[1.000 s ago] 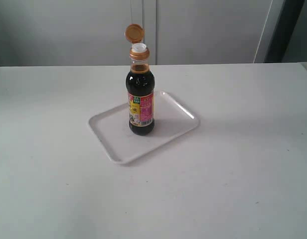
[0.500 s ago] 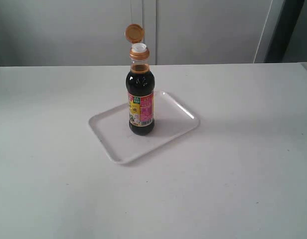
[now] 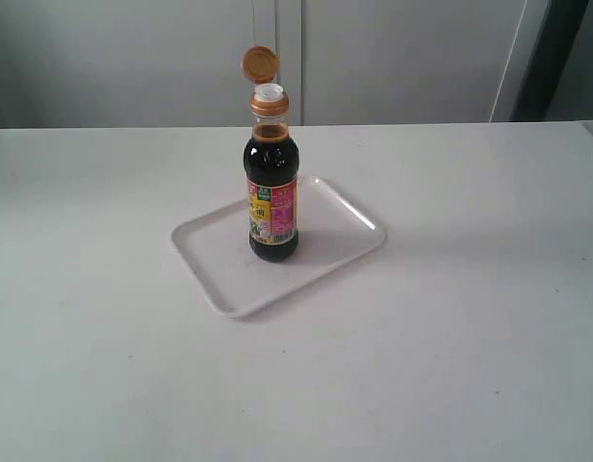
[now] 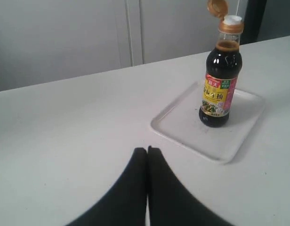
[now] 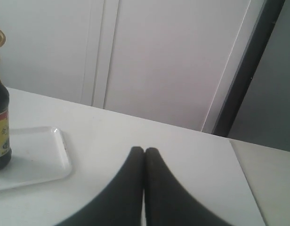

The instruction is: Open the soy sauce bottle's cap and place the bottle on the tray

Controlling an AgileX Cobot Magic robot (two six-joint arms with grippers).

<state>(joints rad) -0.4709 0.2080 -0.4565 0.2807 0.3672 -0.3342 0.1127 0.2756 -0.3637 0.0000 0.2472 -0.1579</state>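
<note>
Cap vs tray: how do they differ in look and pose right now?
The cap is small, round and golden-orange; the tray is wide, flat, rectangular and white. The cap stands flipped open on its hinge above the white spout, up in the air; the tray lies flat on the table. The cap tops the soy sauce bottle; the tray sits under it. Shared: both touch the bottle, and neither claw touches either.

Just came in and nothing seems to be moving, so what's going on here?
Nothing is being handled right now. The soy sauce bottle stands upright on the tray, its cap flipped open above the white spout. Both arms are pulled back from it: the left end effector and the right end effector are shut and empty. By the look of it, the job is done.
</note>
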